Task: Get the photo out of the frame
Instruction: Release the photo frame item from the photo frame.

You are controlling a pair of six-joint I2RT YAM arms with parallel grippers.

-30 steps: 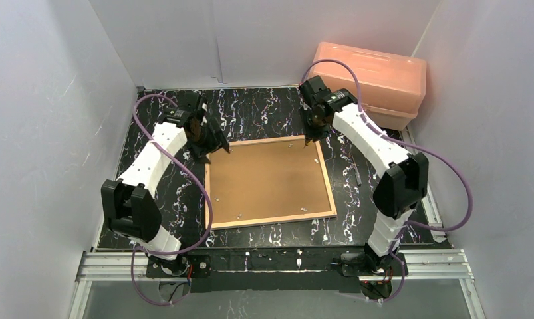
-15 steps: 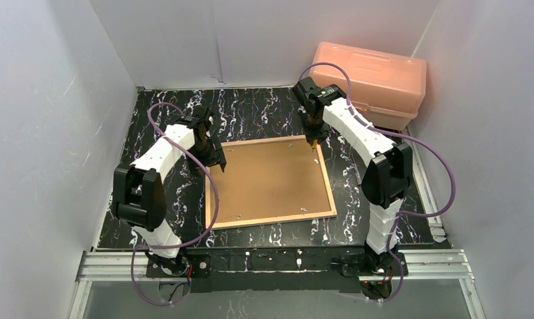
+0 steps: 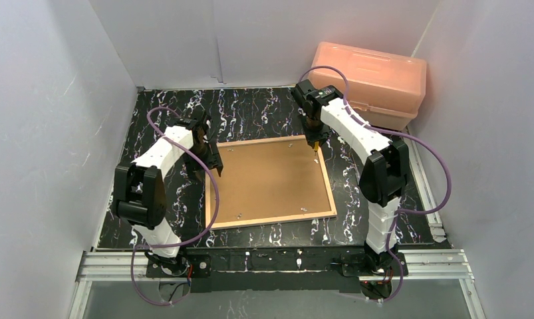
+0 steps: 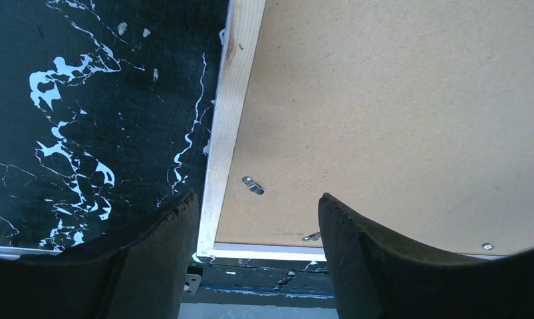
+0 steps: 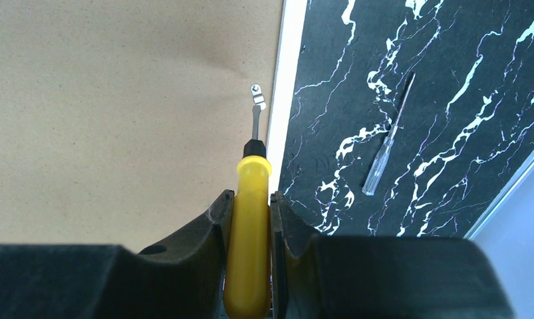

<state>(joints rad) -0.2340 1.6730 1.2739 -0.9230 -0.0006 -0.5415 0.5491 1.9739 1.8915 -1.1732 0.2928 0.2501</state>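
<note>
The frame (image 3: 331, 193) lies face down on the black marbled table, light wood edges up, with a brown backing board (image 3: 270, 179) filling it. The photo is hidden beneath that board. My left gripper (image 3: 215, 166) hovers open over the frame's left edge (image 4: 227, 126), its fingers either side of a small metal clip (image 4: 253, 185) and holding nothing. My right gripper (image 3: 315, 138) is shut on a yellow-handled screwdriver (image 5: 251, 232) at the frame's far right corner. The screwdriver's tip rests at a metal clip (image 5: 257, 96) beside the white frame edge (image 5: 282, 86).
A pink plastic box (image 3: 377, 80) stands at the back right, behind the right arm. A slim clear-handled screwdriver (image 5: 384, 156) lies on the table right of the frame. More clips (image 4: 310, 236) sit along the board's near edge. White walls enclose three sides.
The left gripper has slid from the frame's far left corner a little nearer along the left edge, its elbow pulling in. The right arm's elbow also drew in; the screwdriver stays at the far right corner.
</note>
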